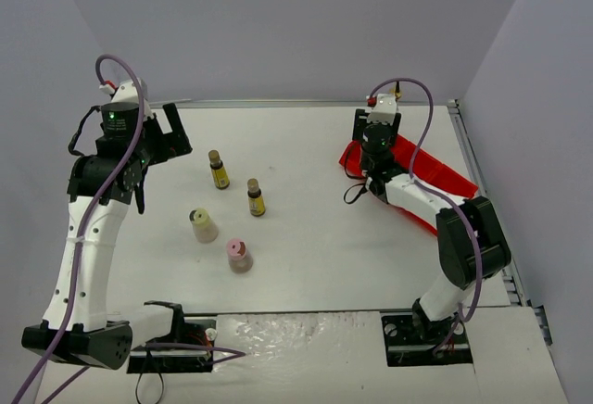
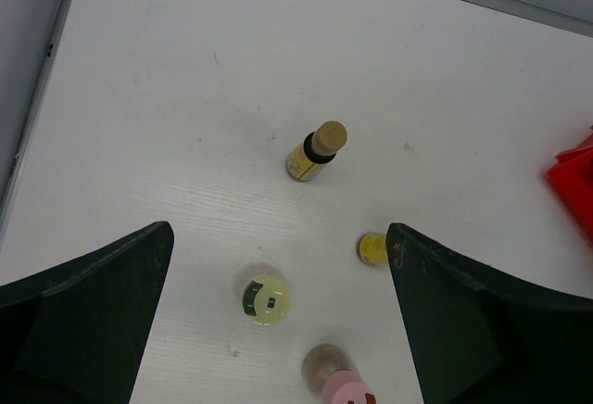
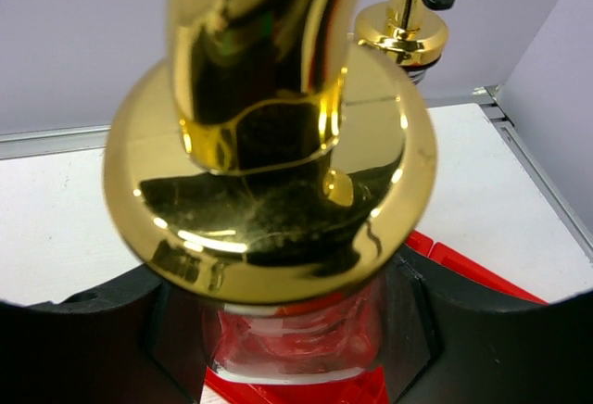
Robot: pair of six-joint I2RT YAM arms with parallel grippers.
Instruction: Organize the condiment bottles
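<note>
Bottles on open table (image 1: 315, 145): four, all upright, none touching.
- Amber bottle (image 1: 219, 170), tan cap, farthest from the arm bases.
- Second amber bottle (image 1: 256, 198), just right of the first and a little nearer.
- Cream bottle (image 1: 202, 226), squat, left of the pair and nearer again.
- Pink bottle (image 1: 240, 256), squat, nearest the bases, to the right of the cream one.

Left gripper (image 2: 280, 230): jaws spread wide, nothing between them. It hangs above the left side of the table, camera looking down on the four-bottle group. One finger (image 2: 463, 311) partly hides the second amber bottle in the wrist view.

Right gripper (image 1: 377, 137): over the left end of the red tray (image 1: 445, 177), which lies slantwise on the right side of the table. Jaws are partly closed around the tall clear glass bottle (image 3: 269, 200), with dark fingers (image 3: 111, 339) pressed against the glass on either side, just under the gold pour spout collar. Bottle is upright; red of the tray shows through and below the glass. I cannot tell if its base rests on the tray floor or is held above it.

No second tall bottle (image 3: 405, 38): the gold spout just behind is part of the held one.
</note>
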